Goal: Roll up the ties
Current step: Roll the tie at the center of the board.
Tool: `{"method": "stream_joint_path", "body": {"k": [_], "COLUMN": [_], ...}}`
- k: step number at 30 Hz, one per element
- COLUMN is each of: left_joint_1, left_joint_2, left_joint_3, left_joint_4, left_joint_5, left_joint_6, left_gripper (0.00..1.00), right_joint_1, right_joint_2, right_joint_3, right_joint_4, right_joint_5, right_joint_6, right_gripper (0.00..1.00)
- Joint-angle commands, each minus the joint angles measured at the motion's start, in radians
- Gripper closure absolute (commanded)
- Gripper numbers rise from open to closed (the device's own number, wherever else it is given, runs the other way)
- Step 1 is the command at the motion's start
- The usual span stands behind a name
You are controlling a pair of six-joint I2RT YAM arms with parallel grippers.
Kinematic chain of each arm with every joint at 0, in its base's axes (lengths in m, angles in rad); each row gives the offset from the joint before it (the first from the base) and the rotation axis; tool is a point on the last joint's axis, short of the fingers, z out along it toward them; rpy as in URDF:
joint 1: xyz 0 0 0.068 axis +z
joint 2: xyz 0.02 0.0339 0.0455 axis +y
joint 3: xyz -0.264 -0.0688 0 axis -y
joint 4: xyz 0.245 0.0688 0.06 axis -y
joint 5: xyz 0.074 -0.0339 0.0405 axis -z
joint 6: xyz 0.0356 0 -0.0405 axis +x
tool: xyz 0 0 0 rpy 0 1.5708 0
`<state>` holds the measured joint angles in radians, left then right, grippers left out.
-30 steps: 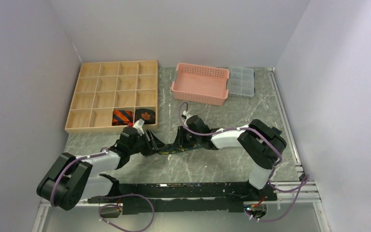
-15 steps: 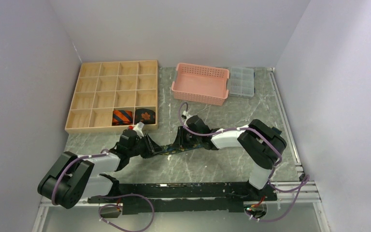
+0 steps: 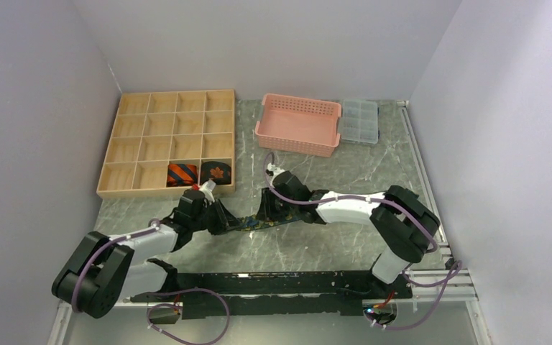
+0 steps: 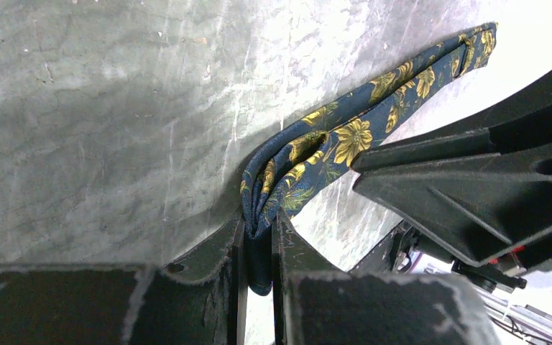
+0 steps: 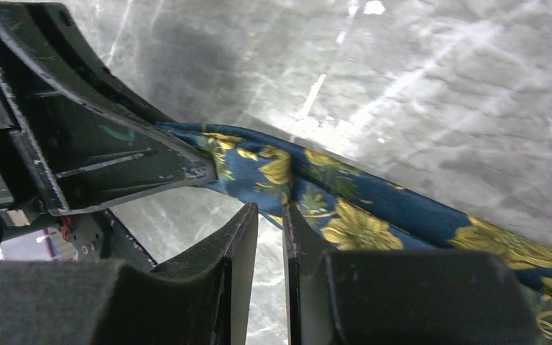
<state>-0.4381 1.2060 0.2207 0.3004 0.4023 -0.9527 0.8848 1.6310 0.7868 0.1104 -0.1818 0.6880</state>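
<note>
The floral tie (image 3: 251, 223), dark blue with yellow-green flowers, lies stretched along the table. My left gripper (image 3: 224, 219) is shut on its folded left end; in the left wrist view the fabric (image 4: 352, 136) bunches between the jaws of that gripper (image 4: 260, 223). My right gripper (image 3: 267, 214) is at the other part but does not hold it. In the right wrist view its jaws (image 5: 269, 208) are slightly open, with the tie's edge (image 5: 374, 215) at the tips. The orange-and-black striped tie (image 3: 182, 173) and the black leaf-motif tie (image 3: 216, 171) lie rolled in tray compartments.
The wooden compartment tray (image 3: 165, 118) stands at the back left, its near edge close behind my left gripper. A pink basket (image 3: 298, 126) and a clear plastic box (image 3: 359, 120) stand at the back. Walls close in on both sides.
The right arm's elbow has swung out to the right and its gripper has risen slightly. The left gripper has edged a little. Only the left one holds the floral tie.
</note>
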Motion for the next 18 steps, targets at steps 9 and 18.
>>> {"method": "stream_joint_path", "body": {"k": [9,18], "left_joint_1": [-0.021,-0.150], "left_joint_2": [-0.082,-0.021], "left_joint_3": [0.156,0.390], "left_joint_4": [-0.381,-0.789], "left_joint_5": [-0.087,-0.346], "left_joint_6": [0.136,0.209], "left_gripper": [0.97,0.97], "right_joint_1": [0.026,0.054], "right_joint_2": [0.138,0.229], "right_joint_3": [0.071,0.122], "right_joint_4": [-0.014,0.012], "right_joint_5": [-0.007,-0.045], "right_joint_6": [-0.043,-0.040], "right_gripper": [0.80,0.84]}}
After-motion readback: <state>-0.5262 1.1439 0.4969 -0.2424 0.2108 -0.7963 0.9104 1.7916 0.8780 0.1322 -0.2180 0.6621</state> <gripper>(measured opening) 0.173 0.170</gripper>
